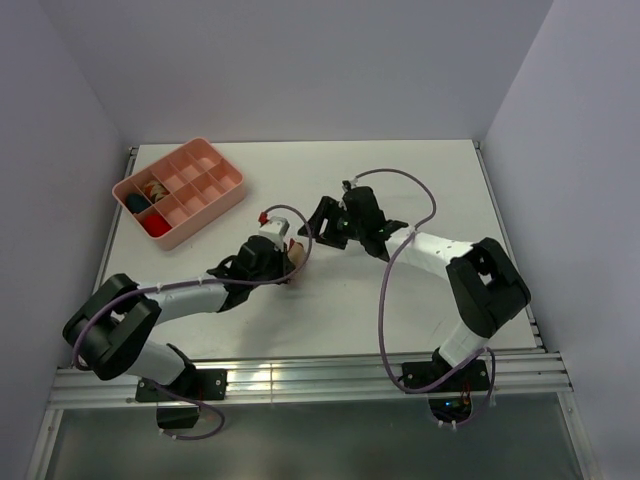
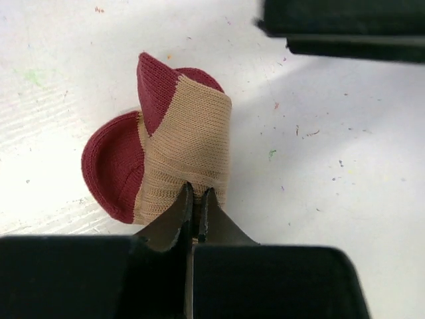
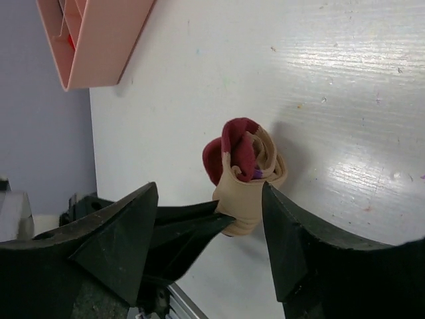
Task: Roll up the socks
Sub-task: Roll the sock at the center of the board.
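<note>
The tan sock with dark red toe and heel (image 2: 182, 143) lies rolled into a loose bundle on the white table. My left gripper (image 2: 194, 199) is shut on the bundle's tan edge. In the right wrist view the bundle (image 3: 247, 174) stands on the table with the left gripper's fingers (image 3: 199, 222) pinching its side. My right gripper (image 3: 209, 189) is open, its jaws wide apart, just short of the bundle. In the top view the sock (image 1: 297, 257) sits mid-table between the left gripper (image 1: 288, 262) and the right gripper (image 1: 314, 234). I cannot make out the argyle sock.
A pink compartment tray (image 1: 205, 205) stands at the back left, holding a dark bundle (image 1: 135, 203), a red bundle (image 1: 155, 226) and a small brownish item (image 1: 155, 187). Its corner also shows in the right wrist view (image 3: 99, 46).
</note>
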Robot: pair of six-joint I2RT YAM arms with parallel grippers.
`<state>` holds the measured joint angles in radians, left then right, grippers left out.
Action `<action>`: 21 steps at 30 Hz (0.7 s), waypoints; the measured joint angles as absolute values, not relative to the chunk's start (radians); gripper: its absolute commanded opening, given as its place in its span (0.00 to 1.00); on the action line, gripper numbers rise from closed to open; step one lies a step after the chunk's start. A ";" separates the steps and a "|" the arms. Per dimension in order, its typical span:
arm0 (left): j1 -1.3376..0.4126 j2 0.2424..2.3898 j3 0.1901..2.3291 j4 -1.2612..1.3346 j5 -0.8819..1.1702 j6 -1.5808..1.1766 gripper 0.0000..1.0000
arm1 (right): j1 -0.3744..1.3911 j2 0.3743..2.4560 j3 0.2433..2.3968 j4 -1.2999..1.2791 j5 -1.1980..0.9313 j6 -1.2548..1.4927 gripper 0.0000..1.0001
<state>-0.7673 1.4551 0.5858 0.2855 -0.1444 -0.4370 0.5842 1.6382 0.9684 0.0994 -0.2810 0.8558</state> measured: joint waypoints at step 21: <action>-0.429 1.521 0.527 0.417 0.378 -0.694 0.01 | 0.628 1.785 0.812 0.406 -0.347 0.984 0.75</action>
<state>-0.4294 1.5208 0.5274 0.4168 0.3782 -0.6937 0.6277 1.7847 0.8120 0.4061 -0.3466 0.9844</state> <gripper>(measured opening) 0.036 0.751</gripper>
